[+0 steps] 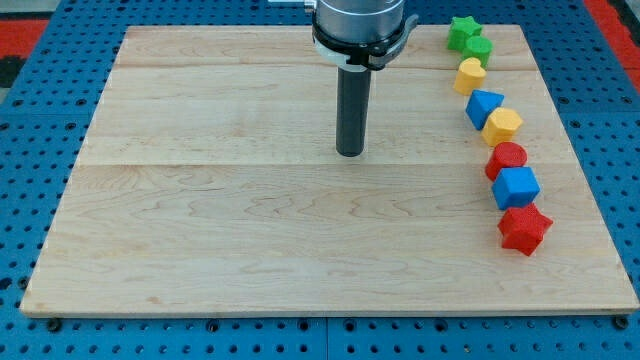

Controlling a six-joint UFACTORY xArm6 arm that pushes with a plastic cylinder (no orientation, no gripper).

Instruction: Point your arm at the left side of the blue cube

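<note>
No pincer fitted; my tip rests mid-worktop, well to the view's left of the blue cube, which sits touching the red cylinder above and red star below, nothing standing between.

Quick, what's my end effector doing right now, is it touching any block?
My tip: no gripper, holds nothing, touches no block; it rests mid-board, well to the view's left of the blue cube.
</note>
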